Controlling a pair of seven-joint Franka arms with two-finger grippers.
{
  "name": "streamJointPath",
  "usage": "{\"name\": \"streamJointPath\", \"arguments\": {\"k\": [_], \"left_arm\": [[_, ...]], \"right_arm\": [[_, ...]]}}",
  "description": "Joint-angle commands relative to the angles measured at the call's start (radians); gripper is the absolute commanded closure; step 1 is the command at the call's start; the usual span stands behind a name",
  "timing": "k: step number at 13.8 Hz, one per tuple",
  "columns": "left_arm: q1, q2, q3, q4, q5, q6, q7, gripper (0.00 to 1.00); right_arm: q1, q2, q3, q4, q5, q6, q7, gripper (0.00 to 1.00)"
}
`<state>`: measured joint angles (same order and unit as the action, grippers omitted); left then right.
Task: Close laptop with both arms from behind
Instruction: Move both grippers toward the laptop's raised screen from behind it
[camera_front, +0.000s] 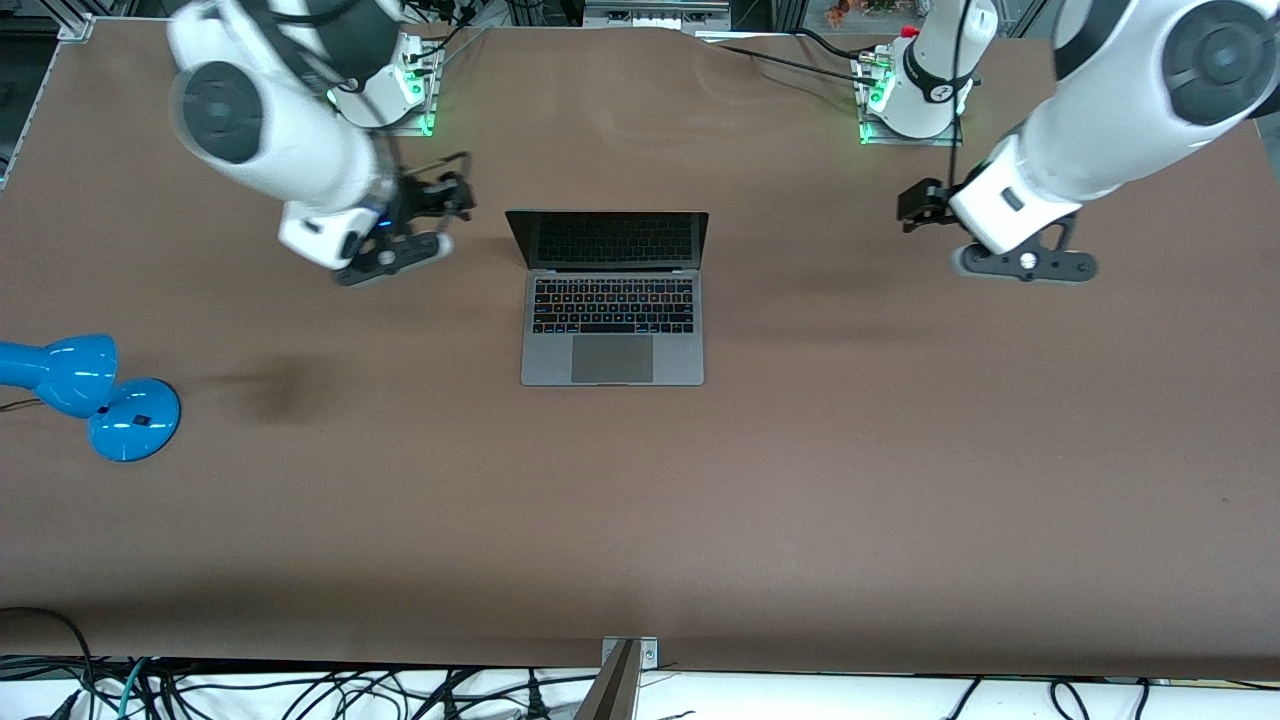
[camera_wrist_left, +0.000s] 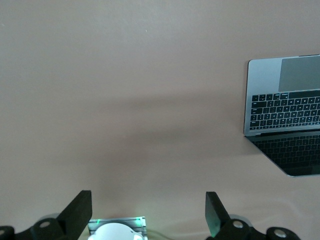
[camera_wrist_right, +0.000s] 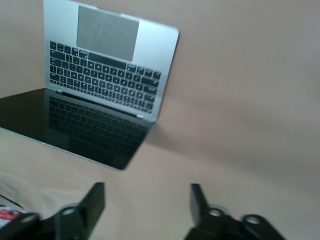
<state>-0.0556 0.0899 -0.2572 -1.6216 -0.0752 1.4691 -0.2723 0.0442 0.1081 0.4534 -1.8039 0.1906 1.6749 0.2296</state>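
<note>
Laptop (camera_front: 612, 300) sits open mid-surface (camera_front: 800, 480), its lid cut off in both wrist views, while left pincer (camera_front: 918, 206) and right pincer (camera_front: 450, 190) hover spread at either side.

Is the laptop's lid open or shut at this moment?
Open: the laptop shows its keyboard, trackpad and raised dark screen. Neither the left gripper nor the right gripper touches it.
</note>
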Motion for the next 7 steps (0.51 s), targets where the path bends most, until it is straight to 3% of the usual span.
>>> {"name": "streamJointPath", "arguments": {"k": [1,4,6,7], "left_arm": [[0.003,0.034,-0.062,0.023,-0.012,-0.020,-0.082,0.00],[-0.013,0.060,-0.129,0.025,-0.014,0.005,-0.193,0.00],[-0.055,0.068,-0.155,0.023,-0.014,0.019,-0.322,0.00],[-0.085,0.080,-0.155,0.023,-0.020,0.019,-0.378,0.00]], "right_arm": [[-0.009,0.004,0.080,-0.044,0.013,0.012,0.163,0.58],[-0.009,0.007,0.088,-0.090,0.102,-0.006,0.175,0.80],[-0.007,0.021,0.088,-0.121,0.145,-0.009,0.175,0.82],[-0.007,0.022,0.090,-0.141,0.165,-0.009,0.175,0.90]]}}
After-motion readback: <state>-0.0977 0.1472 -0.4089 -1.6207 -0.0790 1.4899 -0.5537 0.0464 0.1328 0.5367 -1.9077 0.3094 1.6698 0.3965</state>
